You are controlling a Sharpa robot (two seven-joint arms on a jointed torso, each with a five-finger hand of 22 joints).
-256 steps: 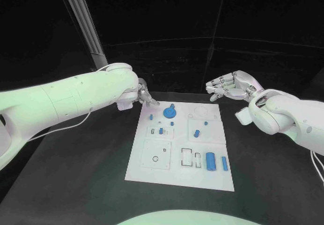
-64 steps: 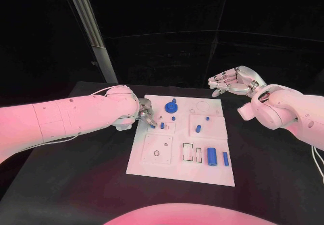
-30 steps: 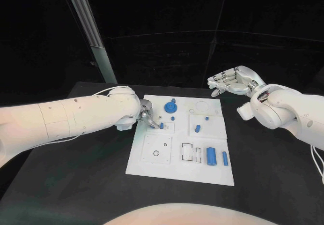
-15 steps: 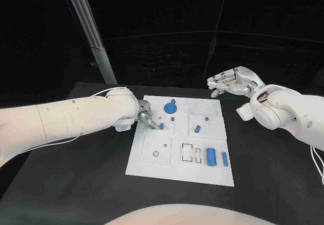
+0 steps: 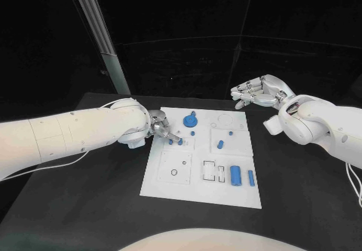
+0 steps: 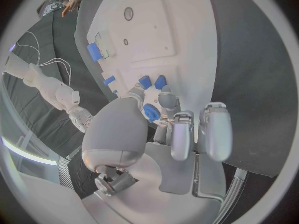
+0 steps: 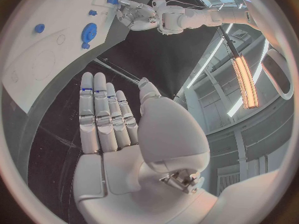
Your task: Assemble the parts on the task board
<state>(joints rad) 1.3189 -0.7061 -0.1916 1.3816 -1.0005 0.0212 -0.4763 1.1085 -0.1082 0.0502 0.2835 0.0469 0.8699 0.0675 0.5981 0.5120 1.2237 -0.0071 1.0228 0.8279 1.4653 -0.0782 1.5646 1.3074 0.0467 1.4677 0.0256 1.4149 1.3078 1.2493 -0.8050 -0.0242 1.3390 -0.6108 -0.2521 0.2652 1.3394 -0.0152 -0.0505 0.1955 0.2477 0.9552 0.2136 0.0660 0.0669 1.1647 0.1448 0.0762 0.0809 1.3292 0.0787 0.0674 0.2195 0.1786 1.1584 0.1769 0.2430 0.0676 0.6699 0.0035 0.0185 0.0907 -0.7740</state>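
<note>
The silver many-fingered left hand (image 5: 160,127) is reaching over the left edge of the white rectangular task board (image 5: 170,183), which is lying in the middle of the black table (image 5: 83,209). In the left wrist view, its fingertips (image 6: 167,100) are holding nothing, with two small blue pegs (image 6: 153,81) standing just beyond them. On the board's far end, a round blue gear-shaped piece (image 5: 190,122) is sitting near the left hand; toward the middle, a small blue pin (image 5: 220,144) is standing. At the near right corner, a larger blue cylinder (image 5: 235,176) and a thinner blue bar (image 5: 250,178) are lying side by side. The silver right hand (image 5: 255,93) is hovering beyond the board's far right corner, well apart from it, holding nothing, its fingers lying straight and together in the right wrist view.
</note>
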